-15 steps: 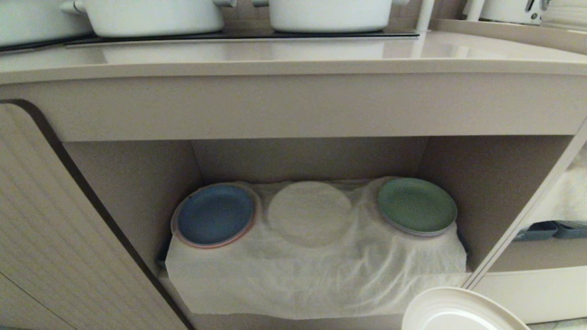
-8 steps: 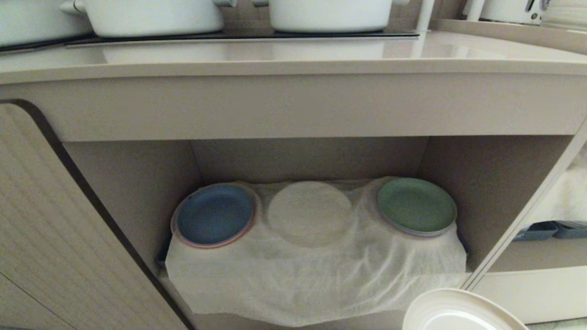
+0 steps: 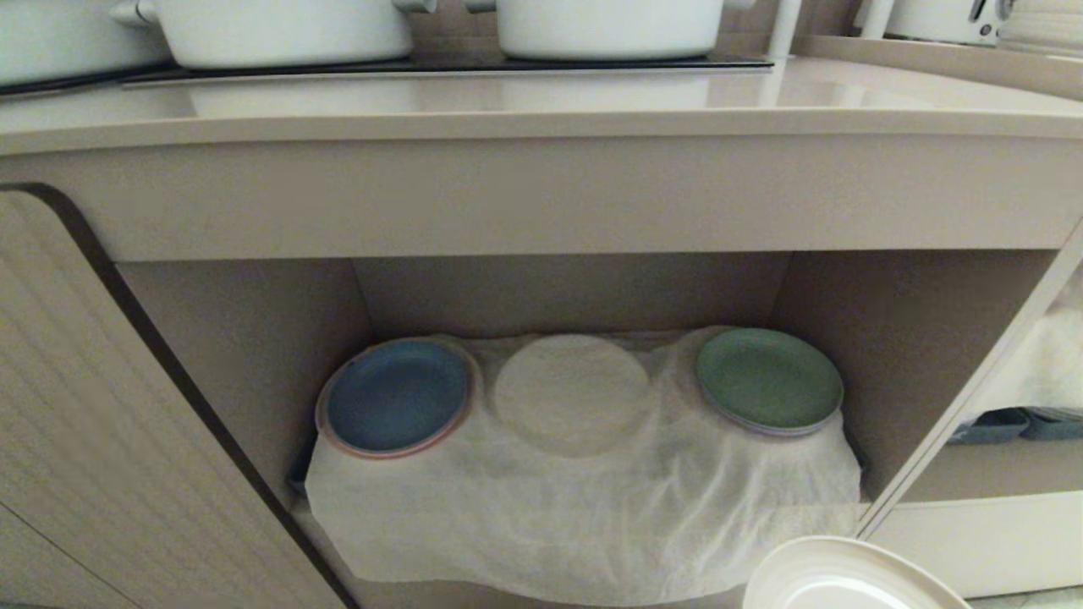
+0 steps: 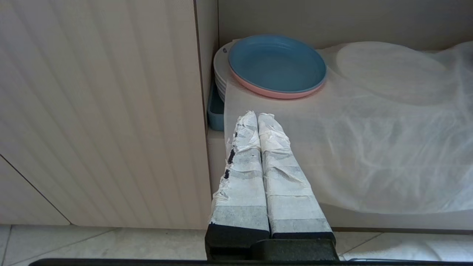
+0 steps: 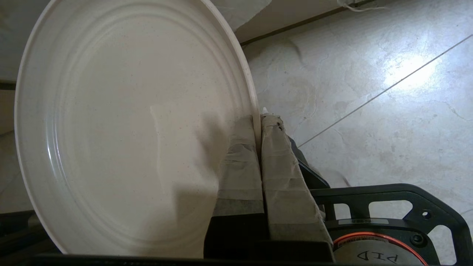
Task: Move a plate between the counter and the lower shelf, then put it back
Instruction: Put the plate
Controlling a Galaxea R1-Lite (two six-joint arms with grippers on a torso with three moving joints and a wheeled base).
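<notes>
Change: plate sinks slightly | Place: below and right of the lower shelf, above the floor | Right gripper: clamped thin on its rim | Handling: stiff, light, smooth-rimmed, likely breakable; edge pinch suits.

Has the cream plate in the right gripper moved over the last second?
Barely: the plate has sunk a touch in the head view, its rim now slightly lower against the white cloth draped over the lower shelf.
</notes>
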